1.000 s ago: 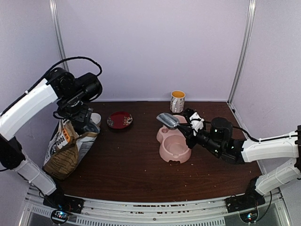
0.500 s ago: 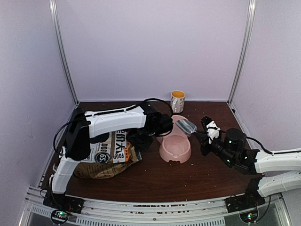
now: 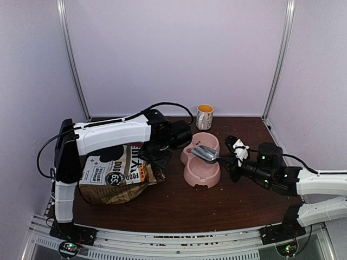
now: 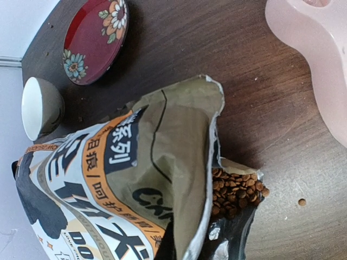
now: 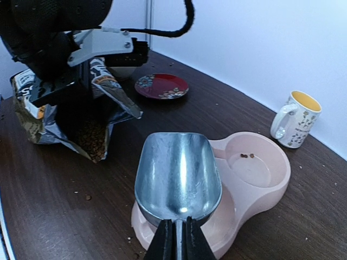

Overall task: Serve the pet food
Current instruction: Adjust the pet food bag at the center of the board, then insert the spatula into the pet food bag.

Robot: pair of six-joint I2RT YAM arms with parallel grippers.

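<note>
Top view: bag (image 3: 116, 173) now lies on its side at 9 o'clock of the bowl (image 3: 201, 174) (a second ago it stood upright at far left). Jaws of left gripper (image 3: 155, 156) clamped on the bag mouth; kibble (image 4: 236, 189) visible just inside. Jaws of right gripper (image 5: 174, 242) pinch the handle of the scoop (image 5: 179, 176). The scoop is empty and has moved from the bowl's 3 o'clock to over its near cup.

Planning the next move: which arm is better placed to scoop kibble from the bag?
Right. The right gripper clamps the empty silver metal scoop, near the open mouth of the tipped tan paper bag, where brown kibble pellets show. The left gripper is occupied holding that bag's rim.
</note>
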